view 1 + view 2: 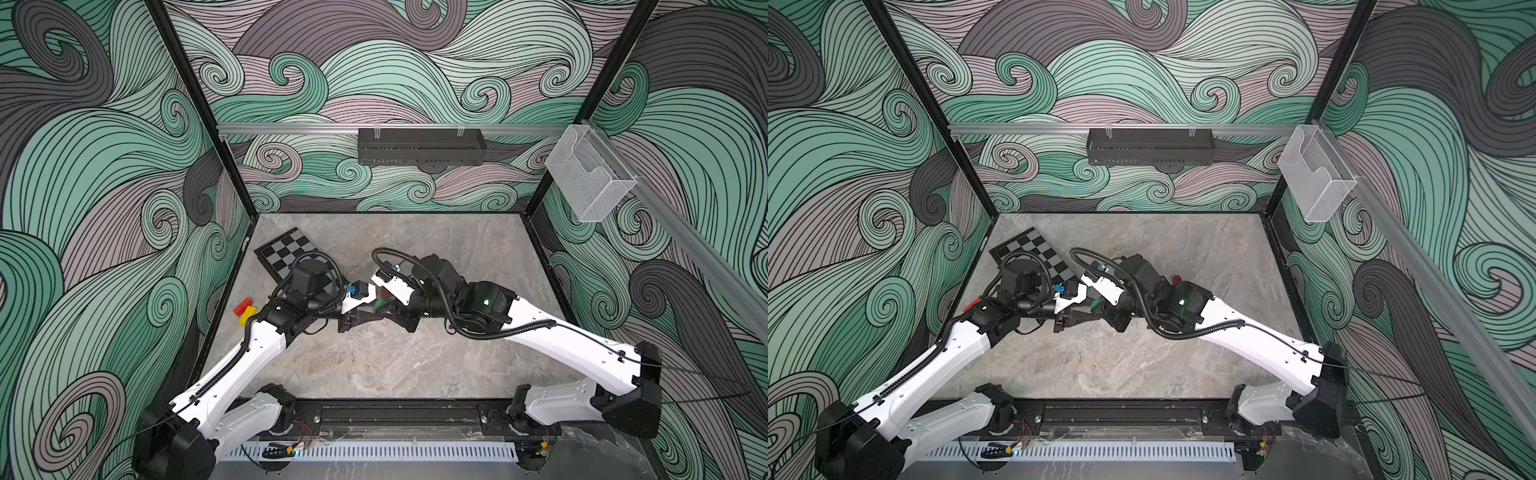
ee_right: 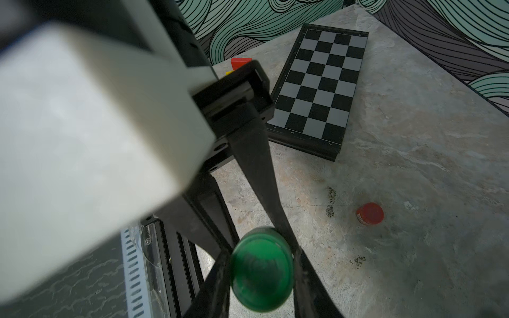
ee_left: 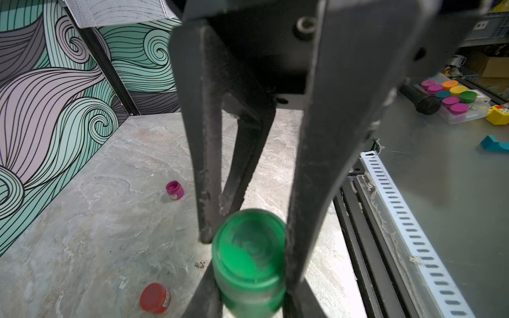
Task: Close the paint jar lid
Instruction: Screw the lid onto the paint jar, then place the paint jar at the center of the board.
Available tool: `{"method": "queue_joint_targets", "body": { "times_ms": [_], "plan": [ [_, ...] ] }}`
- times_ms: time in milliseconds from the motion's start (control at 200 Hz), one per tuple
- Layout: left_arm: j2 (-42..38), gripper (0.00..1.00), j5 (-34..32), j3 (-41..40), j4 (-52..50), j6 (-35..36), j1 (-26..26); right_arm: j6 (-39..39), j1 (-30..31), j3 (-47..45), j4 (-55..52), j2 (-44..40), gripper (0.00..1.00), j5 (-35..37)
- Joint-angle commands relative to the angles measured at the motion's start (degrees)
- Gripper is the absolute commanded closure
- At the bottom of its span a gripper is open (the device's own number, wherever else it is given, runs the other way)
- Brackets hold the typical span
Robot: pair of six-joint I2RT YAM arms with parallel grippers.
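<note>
The left gripper and right gripper are both clamped on the green jar. The arms reach inward, meeting over the table.

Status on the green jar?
Left gripper shut on green jar. Right gripper shut on its lid. Tightness can't tell. Red jar, chessboard apart.

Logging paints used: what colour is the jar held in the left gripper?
Green. The paint jar shows best in the left wrist view.
</note>
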Motion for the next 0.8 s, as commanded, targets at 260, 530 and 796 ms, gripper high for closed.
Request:
{"method": "queue_joint_targets", "body": {
  "times_ms": [260,530,796],
  "plan": [
    [-1.8,0.96,1.1,0.6,3.4,-0.1,-0.3,10.1,1.2,-1.0,5.4,0.2,1.00,7.9],
    [-4.0,0.53,-3.6,-0.6,6.4,-2.4,-0.3,8.3,-3.7,-1.9,5.4,-2.1,1.00,9.8],
    [-7.0,0.18,-10.5,-2.4,10.0,-5.4,-0.3,8.2,-12.1,-5.0,8.8,1.2,1.00,10.5]
  ]
}}
